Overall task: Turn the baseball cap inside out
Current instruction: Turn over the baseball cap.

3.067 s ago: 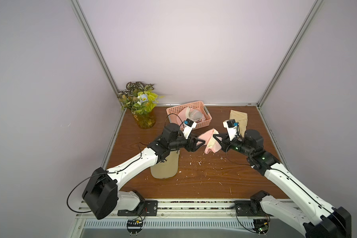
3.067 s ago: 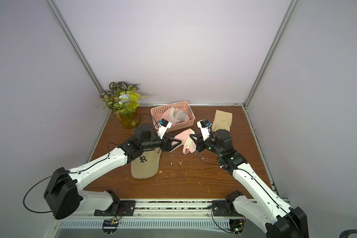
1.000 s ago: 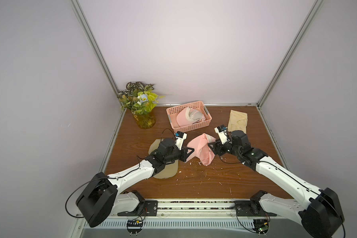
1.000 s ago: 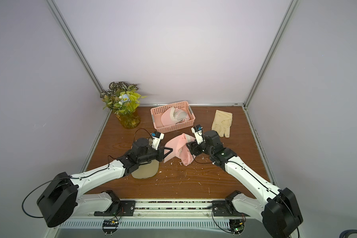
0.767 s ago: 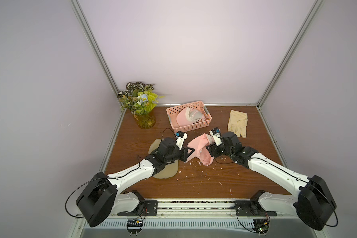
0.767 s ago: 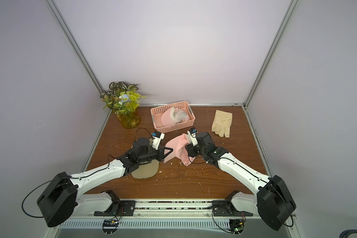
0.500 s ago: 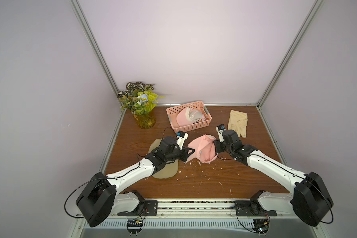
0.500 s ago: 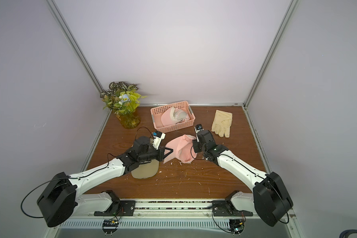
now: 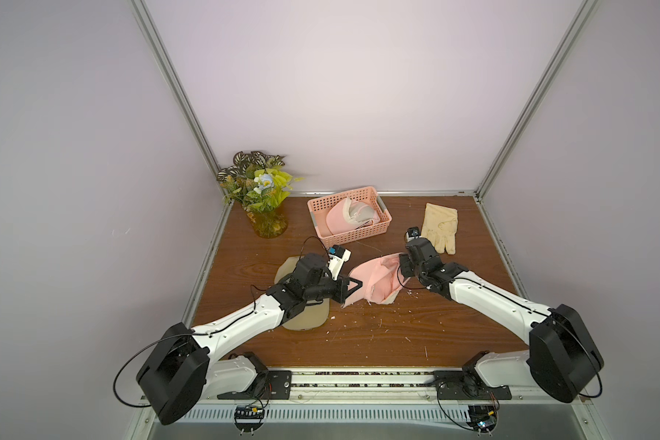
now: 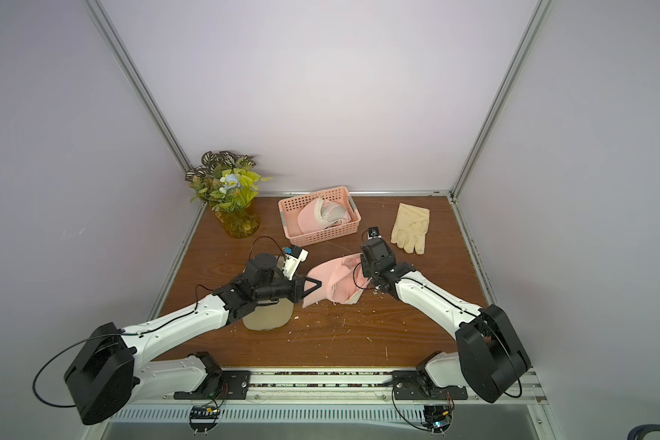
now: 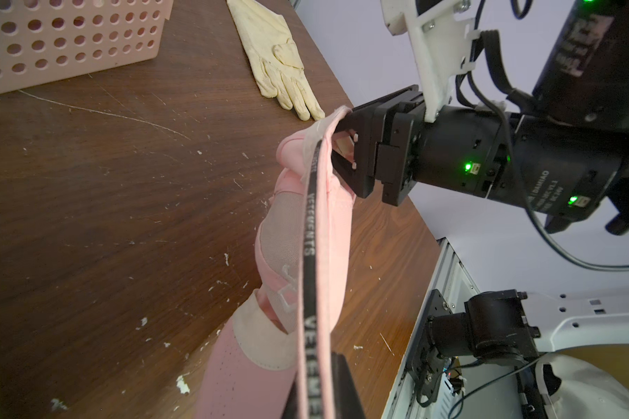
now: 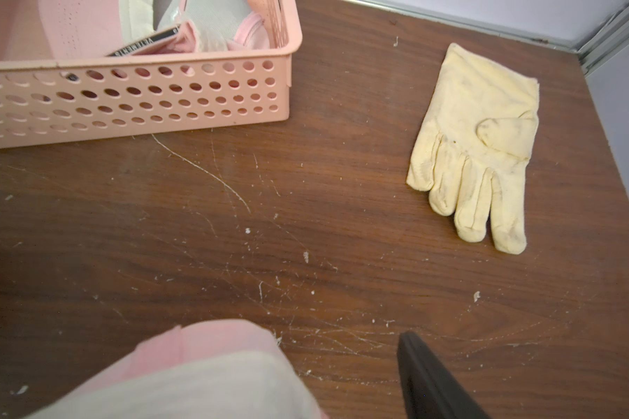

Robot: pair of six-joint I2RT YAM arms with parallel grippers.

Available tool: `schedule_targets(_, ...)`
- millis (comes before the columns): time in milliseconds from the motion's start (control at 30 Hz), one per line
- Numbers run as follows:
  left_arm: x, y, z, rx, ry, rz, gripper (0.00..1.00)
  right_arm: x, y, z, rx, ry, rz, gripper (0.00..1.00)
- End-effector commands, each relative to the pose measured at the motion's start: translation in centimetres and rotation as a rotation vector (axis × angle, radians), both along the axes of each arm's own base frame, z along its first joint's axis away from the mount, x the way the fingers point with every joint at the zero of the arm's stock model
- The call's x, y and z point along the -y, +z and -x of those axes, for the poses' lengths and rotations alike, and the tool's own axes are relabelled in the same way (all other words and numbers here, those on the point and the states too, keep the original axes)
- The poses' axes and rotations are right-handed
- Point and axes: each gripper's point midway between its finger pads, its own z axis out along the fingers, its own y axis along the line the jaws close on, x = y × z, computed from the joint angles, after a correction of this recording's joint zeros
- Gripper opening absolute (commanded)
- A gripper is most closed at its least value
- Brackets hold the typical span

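Observation:
The pink baseball cap [image 9: 376,280] [image 10: 336,284] hangs stretched between my two grippers, just above the middle of the table. My left gripper [image 9: 357,285] [image 10: 315,285] [image 11: 316,395] is shut on the cap's rim, pinching the sweatband and its black lettered tape [image 11: 311,225]. At the cap's far end, my right gripper [image 9: 402,266] [image 10: 362,266] [image 11: 344,152] [image 12: 320,348] is open. Pink and white fabric [image 12: 204,373] covers one of its fingers. The other finger [image 12: 433,381] stands bare over the wood.
A pink basket [image 9: 359,238] at the back holds another pink cap [image 9: 338,221]. A yellow glove [image 9: 441,230] [image 12: 483,145] lies at the back right. A beige cap [image 9: 305,320] lies under my left arm. A vase of flowers [image 9: 263,213] stands back left. White crumbs litter the table.
My right gripper pushed into the cap, then drew back towards the glove, and the cap spread from a crumpled fold into a wider shape. The left arm has moved down, and its gripper has closed.

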Motion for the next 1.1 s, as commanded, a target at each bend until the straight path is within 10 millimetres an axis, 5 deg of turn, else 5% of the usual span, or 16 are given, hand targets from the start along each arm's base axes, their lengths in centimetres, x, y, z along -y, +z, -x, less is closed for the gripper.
schedule_targets(0, 0.0, 2.5, -0.4, 0.037, 0.029, 0.044, 0.0, 1.5, 3.4, -1.0, 0.086, -0.032, 0.029, 0.67)
schedule_targets(167, 0.0, 1.3, -0.9, -0.014, 0.064, 0.042, 0.0, -3.0, 6.0, -0.1, 0.118, 0.213, -0.149, 0.76)
schedule_targets(467, -0.6, -0.5, -1.5, -0.05, 0.126, 0.012, 0.0, -1.2, 7.7, 0.6, 0.166, 0.167, -0.106, 0.78)
schedule_targets(767, -0.1, -1.1, -1.5, -0.076, 0.109, 0.011, 0.01, -6.8, 10.3, 3.8, 0.176, 0.488, -0.337, 0.78)
schedule_targets(1067, -0.5, -1.6, -2.0, -0.09, 0.15, -0.003, 0.01, -12.1, 8.9, 8.1, -0.005, 0.808, -0.512, 0.58)
